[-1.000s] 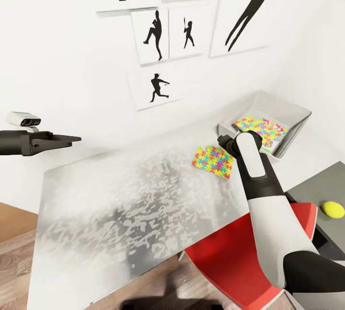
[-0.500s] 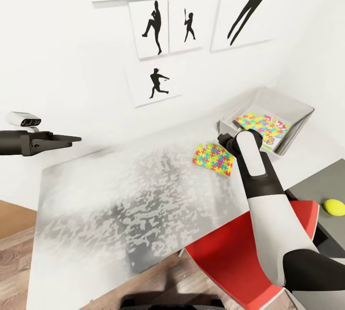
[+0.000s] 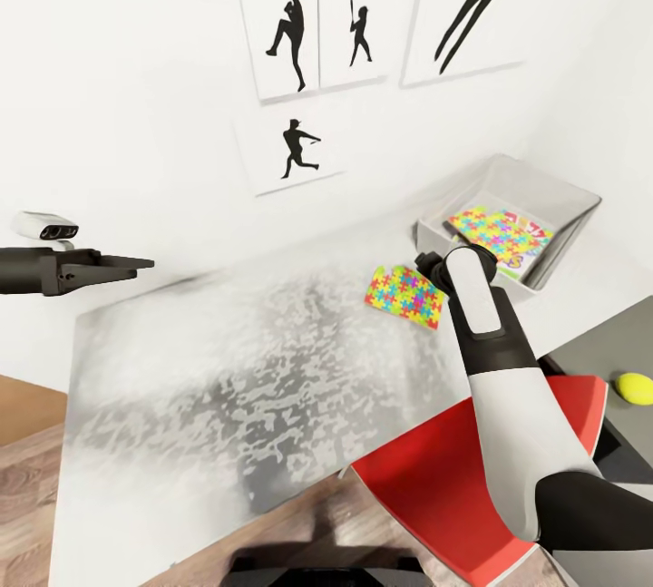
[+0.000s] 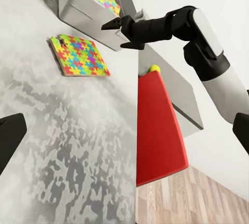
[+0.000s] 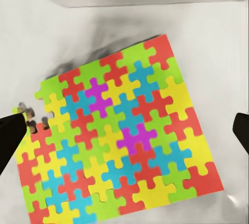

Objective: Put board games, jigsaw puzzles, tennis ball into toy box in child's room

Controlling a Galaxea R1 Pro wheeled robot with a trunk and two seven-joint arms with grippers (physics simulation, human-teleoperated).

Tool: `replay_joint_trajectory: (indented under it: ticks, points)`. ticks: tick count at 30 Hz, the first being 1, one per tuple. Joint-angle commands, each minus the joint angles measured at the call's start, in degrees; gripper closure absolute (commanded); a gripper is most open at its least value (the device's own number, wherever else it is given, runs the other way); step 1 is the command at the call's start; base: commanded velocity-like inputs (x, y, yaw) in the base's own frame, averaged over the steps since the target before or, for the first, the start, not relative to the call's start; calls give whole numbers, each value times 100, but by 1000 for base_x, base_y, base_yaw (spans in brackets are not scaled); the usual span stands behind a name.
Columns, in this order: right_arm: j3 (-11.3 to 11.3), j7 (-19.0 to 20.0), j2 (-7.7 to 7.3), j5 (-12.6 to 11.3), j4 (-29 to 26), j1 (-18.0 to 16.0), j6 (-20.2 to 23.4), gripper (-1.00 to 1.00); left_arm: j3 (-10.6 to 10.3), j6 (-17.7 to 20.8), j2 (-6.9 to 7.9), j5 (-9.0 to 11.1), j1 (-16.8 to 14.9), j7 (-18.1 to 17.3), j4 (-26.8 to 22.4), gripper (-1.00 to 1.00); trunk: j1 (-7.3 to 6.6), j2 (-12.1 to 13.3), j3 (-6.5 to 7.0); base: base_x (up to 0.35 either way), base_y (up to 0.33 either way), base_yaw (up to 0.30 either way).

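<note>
Right now the right gripper (image 4: 120, 28), black w/ two pointed fingers, hung spread wide & empty over the long pale grey-white mottled table (image 3: 236, 369); in the right wrist view its two dark fingertips (image 5: 10, 133) sat far apart at either edge. Directly beneath it lay a thin flat jigsaw square of interlocking yellow, pink, blue, green & orange pieces (image 5: 116, 143), flat on the tabletop, not touched. Just beyond the gripper stood the shallow pale grey translucent toy box (image 3: 535, 197) w/ sloping sides, holding a second jigsaw square (image 3: 494, 233) on top of a printed game box (image 3: 526, 247), only partly visible. Off to the gripper's right side, well apart, a small yellow-green tennis ball (image 3: 634, 386) sat on the lower dark grey desk section (image 3: 603, 347), w/ a red chair (image 3: 435, 487) tucked near it. The left gripper (image 3: 127, 266) was held well apart from the jigsaw, off the table's far left end near the white wall, fingers spread wide apart w/ nothing between them. Black baseball-player silhouette pictures (image 3: 292, 70) hung on the wall behind.
</note>
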Motion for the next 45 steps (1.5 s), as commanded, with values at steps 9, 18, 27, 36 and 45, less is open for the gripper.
replay_joint_trajectory:
  ticks: [9, 18, 27, 36, 45]
  points:
    - [-1, -41, -3, 55, -6, -76, 45, -100, -4, 61, 3, 2, -4, -21, 0, -100, 3, -10, -94, 0, 0, 0]
    - [-1, -41, -4, 53, -13, -150, 45, -100, 0, 61, -3, 1, -4, -21, 0, -100, 3, -10, -178, 0, 0, 0]
    - [-1, -41, 13, 47, -19, -155, 45, -100, 5, 61, 3, -3, -4, -21, 0, -100, 3, -10, -258, 0, 0, 0]
    - [-5, -41, 6, 42, -32, -155, 45, -100, 11, 61, 4, -1, -4, -21, 0, -100, 3, -10, -274, 0, 0, 0]
    - [-8, -41, 28, 42, -42, -155, 45, -100, 5, 61, 4, -4, -4, -21, 0, -100, 3, -10, -275, 0, 0, 0]
